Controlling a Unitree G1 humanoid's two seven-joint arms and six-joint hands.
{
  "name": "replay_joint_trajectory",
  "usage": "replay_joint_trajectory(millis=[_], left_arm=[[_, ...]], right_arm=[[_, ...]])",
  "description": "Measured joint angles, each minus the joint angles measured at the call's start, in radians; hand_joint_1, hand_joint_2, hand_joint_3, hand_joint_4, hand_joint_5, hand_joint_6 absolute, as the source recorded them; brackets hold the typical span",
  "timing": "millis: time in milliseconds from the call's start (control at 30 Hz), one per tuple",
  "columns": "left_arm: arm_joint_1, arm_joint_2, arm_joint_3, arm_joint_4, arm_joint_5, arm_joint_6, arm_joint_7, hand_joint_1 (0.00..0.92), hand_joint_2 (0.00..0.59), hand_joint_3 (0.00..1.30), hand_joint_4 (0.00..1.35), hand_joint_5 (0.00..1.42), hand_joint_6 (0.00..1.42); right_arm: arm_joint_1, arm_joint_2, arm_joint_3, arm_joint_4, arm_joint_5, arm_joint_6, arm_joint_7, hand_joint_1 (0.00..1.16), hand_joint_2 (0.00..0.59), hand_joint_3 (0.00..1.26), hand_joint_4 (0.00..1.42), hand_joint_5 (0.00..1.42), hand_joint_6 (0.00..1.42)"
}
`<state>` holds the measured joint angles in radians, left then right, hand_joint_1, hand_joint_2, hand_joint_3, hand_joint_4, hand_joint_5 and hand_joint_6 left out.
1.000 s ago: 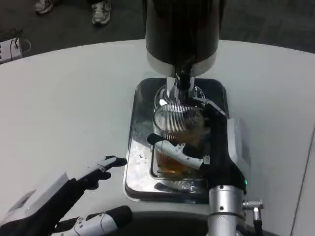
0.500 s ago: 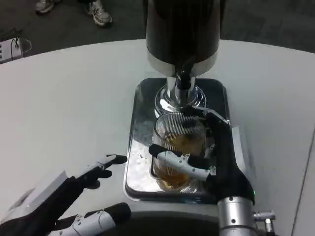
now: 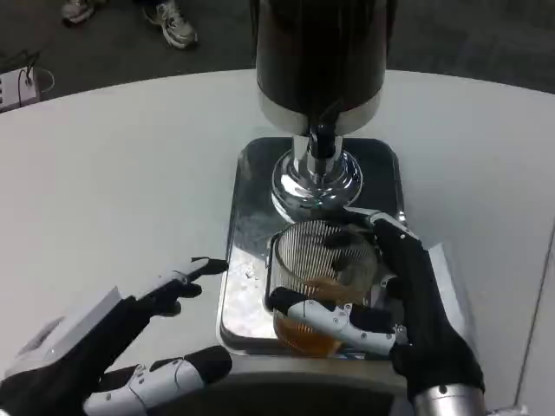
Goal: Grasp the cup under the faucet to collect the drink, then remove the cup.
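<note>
Ribbed clear glass cup (image 3: 323,260) w/ amber drink in the bottom sits tilted in the right robot hand (image 3: 381,303), over the near end of the chrome drip tray (image 3: 247,217). Thumb lies across the cup's front, fingers wrap around its far side, so the hand is clamped on the cup. Cup is just in front of the dispenser's chrome base (image 3: 314,180), nearer the camera than the black faucet (image 3: 323,137), not directly beneath it. Can't tell if the cup bottom touches the tray.

Black dispenser body (image 3: 319,48) w/ silver band stands at the tray's far end.

Left robot hand (image 3: 130,347) is at lower left over the white desk (image 3: 113,173), fingers spread, holding nothing; one fingertip reaches near the tray's left edge, apart from the cup.

Sneakers (image 3: 173,19) on dark floor at top left, beyond the desk edge.
</note>
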<state>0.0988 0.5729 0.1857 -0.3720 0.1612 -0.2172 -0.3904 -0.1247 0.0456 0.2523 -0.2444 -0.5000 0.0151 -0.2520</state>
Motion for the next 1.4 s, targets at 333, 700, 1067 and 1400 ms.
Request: replay_joint_trajectory(millis=[333, 700, 1067, 1400], left_arm=[[-0.064, 0.017, -0.017, 0.020, 0.043, -0.038, 0.000, 0.000, 0.063, 0.14, 0.03, 0.13, 0.21], [-0.074, 0.017, -0.051, -0.023, 0.129, -0.076, 0.009, 0.000, 0.063, 0.07, 0.00, 0.02, 0.14], [-0.031, -0.009, -0.054, -0.177, 0.245, -0.044, 0.023, 0.000, 0.067, 0.00, 0.00, 0.00, 0.04], [-0.014, -0.024, -0.054, -0.241, 0.296, 0.002, 0.023, 0.000, 0.070, 0.00, 0.00, 0.00, 0.01]], right_arm=[[0.121, -0.069, -0.038, -0.260, 0.075, 0.007, 0.165, 0.95, 0.232, 1.03, 1.28, 1.42, 1.42], [0.173, -0.208, -0.165, -0.470, 0.213, 0.034, 0.371, 0.95, 0.216, 1.02, 1.26, 1.42, 1.42], [0.207, -0.300, -0.267, -0.583, 0.311, 0.034, 0.479, 0.95, 0.210, 1.03, 1.26, 1.42, 1.42], [0.267, -0.331, -0.326, -0.609, 0.355, 0.034, 0.506, 0.95, 0.198, 1.03, 1.26, 1.42, 1.42]])
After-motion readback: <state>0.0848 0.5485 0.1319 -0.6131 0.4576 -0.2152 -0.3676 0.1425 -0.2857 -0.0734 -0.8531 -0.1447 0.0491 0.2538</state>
